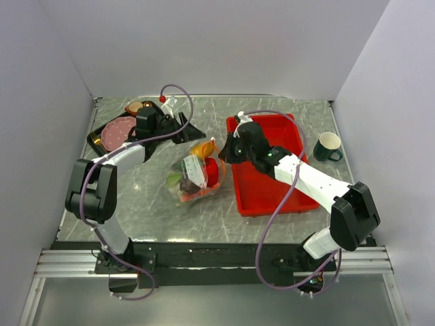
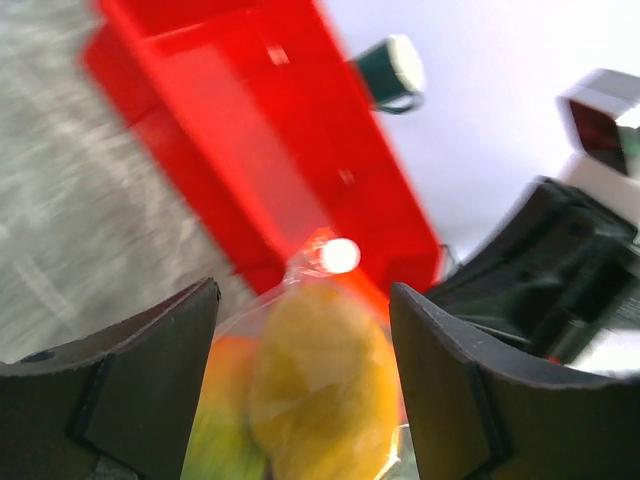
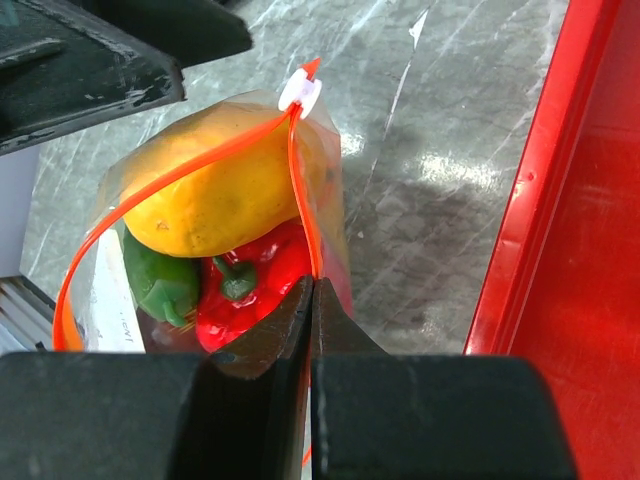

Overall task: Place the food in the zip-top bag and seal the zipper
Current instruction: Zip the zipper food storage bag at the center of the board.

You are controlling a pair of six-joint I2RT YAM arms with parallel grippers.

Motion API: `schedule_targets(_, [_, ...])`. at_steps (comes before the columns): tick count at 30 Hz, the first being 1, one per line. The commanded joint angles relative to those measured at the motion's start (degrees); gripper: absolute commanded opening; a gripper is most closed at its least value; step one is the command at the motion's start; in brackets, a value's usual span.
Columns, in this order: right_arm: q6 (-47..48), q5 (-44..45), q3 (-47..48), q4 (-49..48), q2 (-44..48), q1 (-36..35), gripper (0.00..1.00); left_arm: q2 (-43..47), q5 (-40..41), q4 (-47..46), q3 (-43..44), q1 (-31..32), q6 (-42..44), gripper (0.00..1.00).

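Your right claw (image 3: 312, 290) pinches the zipper (image 3: 303, 200) beside the tray (image 3: 575, 250); your left claw (image 2: 303, 295) gapes, the food (image 2: 315, 390) beyond it blurred.

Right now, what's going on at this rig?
The food, a yellow fruit and red pepper among it, is inside the zip-top bag mid-table beside the red tray. The right claw is shut on the zipper strip at the bag's mouth. The left claw is open at the other end, near the white slider. The strip's two sides bow apart, so the bag is not sealed yet.
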State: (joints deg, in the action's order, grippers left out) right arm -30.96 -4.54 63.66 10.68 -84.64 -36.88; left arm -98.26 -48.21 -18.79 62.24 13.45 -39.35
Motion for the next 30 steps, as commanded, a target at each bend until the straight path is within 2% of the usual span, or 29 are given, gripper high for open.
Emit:
schedule_targets(1, [1.16, -0.21, 3.05, -2.24, 2.20, -0.38, 0.05, -2.72, -10.50, -23.72, -2.90, -0.18, -11.94, 0.73])
schedule_targets(9, [1.78, -0.47, 4.28, -2.06, 1.41, -0.47, 0.05, -5.53, -12.79, -33.92, -6.78, -0.18, -15.75, 0.70])
schedule_targets(14, [2.13, -0.04, 4.98, -1.54, 1.32, -0.56, 0.05, -7.12, -13.84, -40.00, -7.04, -0.18, -21.02, 0.58])
schedule_targets(19, [2.13, -0.21, 4.90, -1.54, 0.97, -0.56, 0.05, -7.56, -13.93, -45.97, -7.57, -0.18, -25.77, 0.38])
schedule_targets(25, [2.22, 0.32, 4.90, -1.27, 0.71, -0.56, 0.05, -6.77, -13.67, -43.62, -7.48, -0.18, -24.81, 0.28])
schedule_targets(27, [2.04, 0.14, 4.90, -1.19, 0.71, -0.47, 0.06, -6.51, -13.49, -42.65, -7.31, -0.18, -24.28, 0.35])
schedule_targets(28, [1.96, 0.05, 4.81, -1.36, 0.79, -0.56, 0.06, -6.42, -13.67, -42.56, -7.22, -0.18, -24.28, 0.50])
schedule_targets(30, [1.87, -0.03, 4.55, -1.80, 1.06, -0.64, 0.06, -6.24, -13.50, -42.04, -6.87, -0.18, -23.84, 0.51])
